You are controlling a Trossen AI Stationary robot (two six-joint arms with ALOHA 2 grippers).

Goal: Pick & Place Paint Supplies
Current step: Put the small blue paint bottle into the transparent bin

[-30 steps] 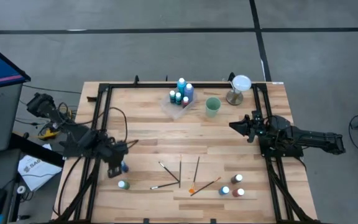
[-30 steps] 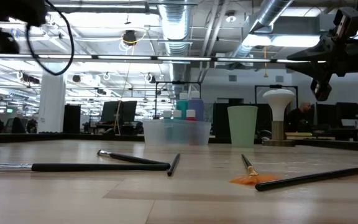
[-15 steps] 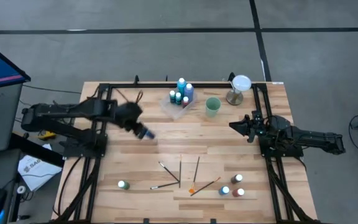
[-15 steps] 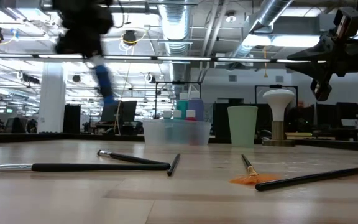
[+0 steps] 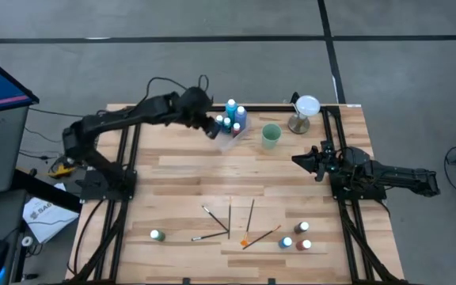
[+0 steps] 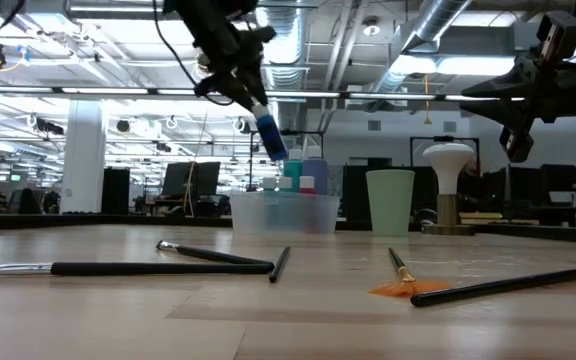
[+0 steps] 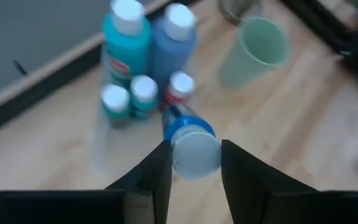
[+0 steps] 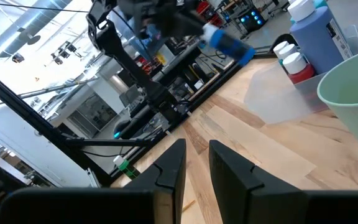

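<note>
One blue paint bottle (image 7: pixel 190 146) has travelled from the near-left of the tabletop (image 5: pixel 180 182) to the far middle in the last second, clamped in the left pincer (image 5: pixel 210 127) and now hanging tilted just above the clear tray (image 5: pixel 222 140), where five bottles already stand. Release looks imminent. The right pincer (image 5: pixel 301 159) waits over the right side, fingers nearly closed and empty. Brushes and four bottles remain near.

Bottles (image 5: pixel 232 116) stand in the tray (image 5: pixel 222 138), cup (image 5: pixel 271 135) just right, brushes (image 5: pixel 229 222) lying well in front.
</note>
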